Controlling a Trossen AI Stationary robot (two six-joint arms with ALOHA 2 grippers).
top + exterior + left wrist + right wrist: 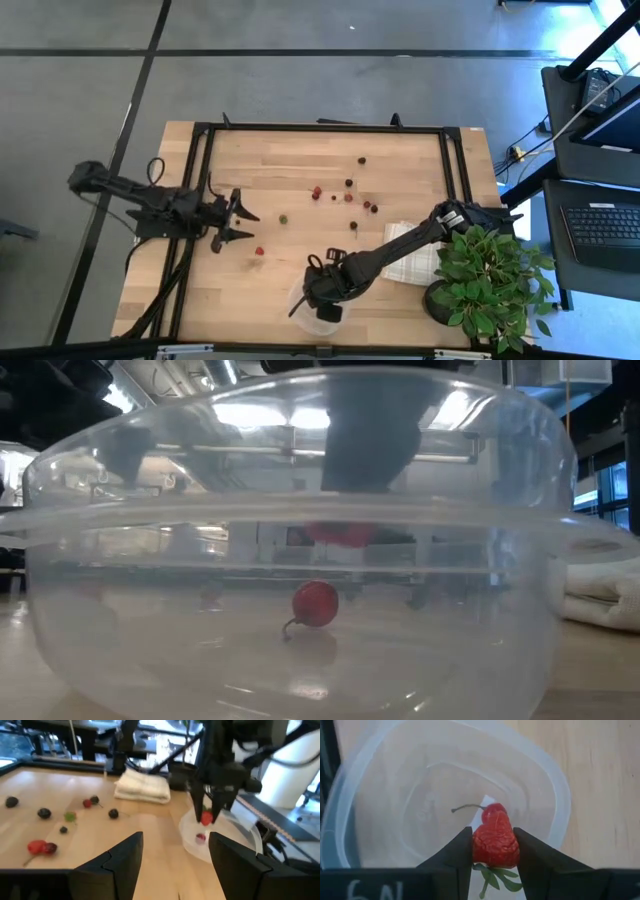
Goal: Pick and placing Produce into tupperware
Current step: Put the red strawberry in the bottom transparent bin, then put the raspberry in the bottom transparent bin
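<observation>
The right claw point(492, 851) pinches a red strawberry point(493, 840) directly above the clear tupperware point(547, 785), where a red cherry point(315, 603) already lies. The left claw point(238, 222) hangs spread, well apart, over the worktop point(400, 170).

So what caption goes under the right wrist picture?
Right gripper holds a red strawberry above the tupperware, one cherry already inside.

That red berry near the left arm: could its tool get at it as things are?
Probably yes. The red berry lies on bare table just beside the left tool, whose fingers stand open and empty, with nothing between them.
</observation>
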